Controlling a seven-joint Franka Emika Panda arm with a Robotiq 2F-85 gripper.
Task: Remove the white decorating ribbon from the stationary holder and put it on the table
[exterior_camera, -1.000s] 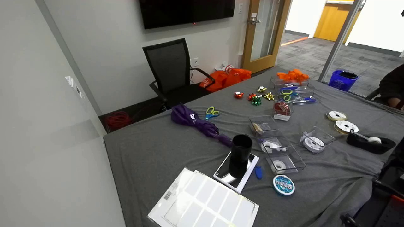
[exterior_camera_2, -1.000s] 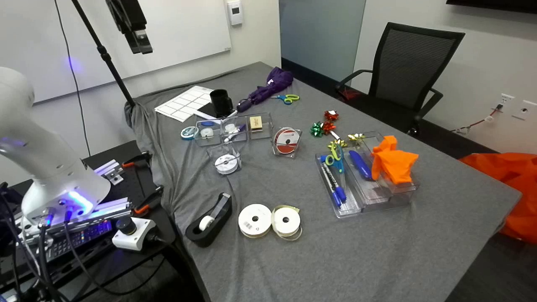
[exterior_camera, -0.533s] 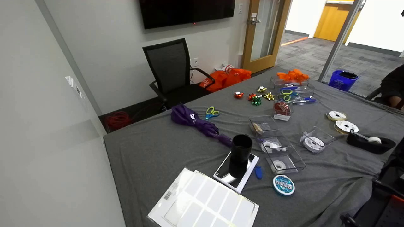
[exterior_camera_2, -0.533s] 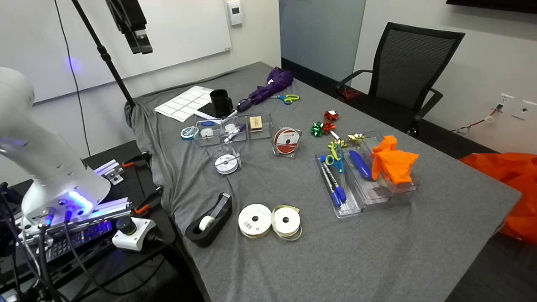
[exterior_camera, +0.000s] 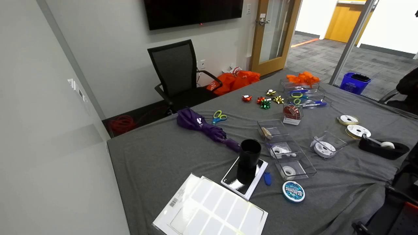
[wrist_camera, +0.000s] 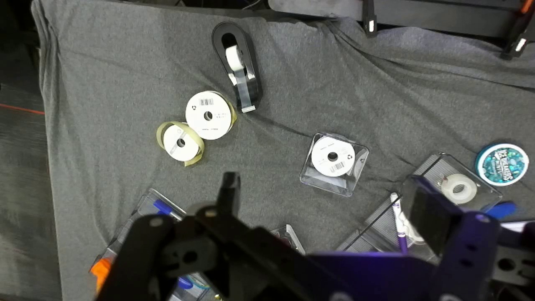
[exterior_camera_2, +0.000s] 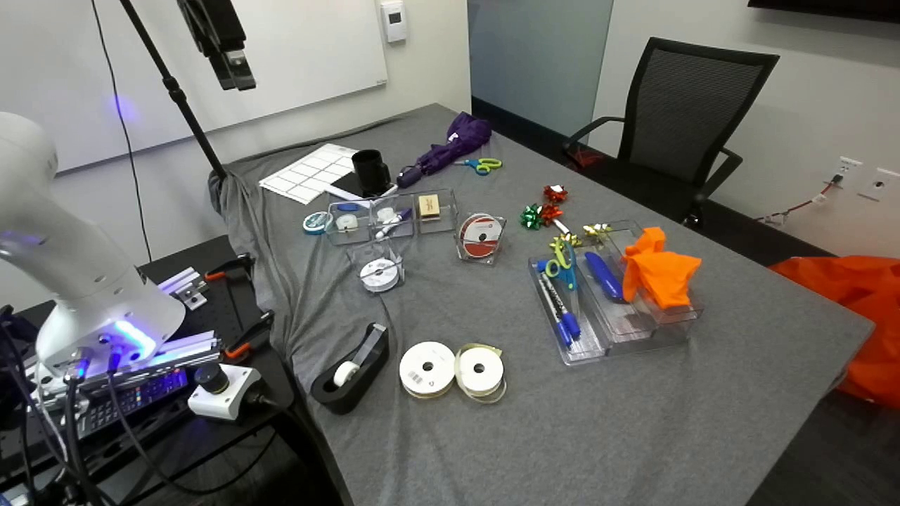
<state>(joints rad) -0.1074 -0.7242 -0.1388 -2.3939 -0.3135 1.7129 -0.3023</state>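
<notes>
A white spool of decorating ribbon (wrist_camera: 322, 165) lies in a small clear square stationary holder (wrist_camera: 326, 191). In both exterior views the spool (exterior_camera: 323, 150) (exterior_camera_2: 380, 275) and its transparent holder (exterior_camera: 339, 143) (exterior_camera_2: 402, 275) rest on the grey cloth of the table (exterior_camera_2: 598, 429). My gripper (wrist_camera: 326, 180) stands wide open high above the table, its dark fingers (wrist_camera: 228, 196) far apart with nothing between them. From the wrist, the spool appears beyond the gap between the fingertips. An exterior view catches part of the gripper (exterior_camera_2: 237, 70) at the upper left, well above the cloth.
Near the holder are a black tape dispenser (exterior_camera_2: 349, 372), two loose ribbon spools (exterior_camera_2: 427, 369), a clear three-part tray (exterior_camera: 287, 153) and a red ribbon box (exterior_camera_2: 481, 237). Farther off stand a clear pen organizer (exterior_camera_2: 583, 348), a black mug (exterior_camera: 249, 153) and a purple umbrella (exterior_camera: 209, 129).
The arm and the things on the table have not moved. Only the seated person at the right edge of an exterior view has shifted an arm.
</notes>
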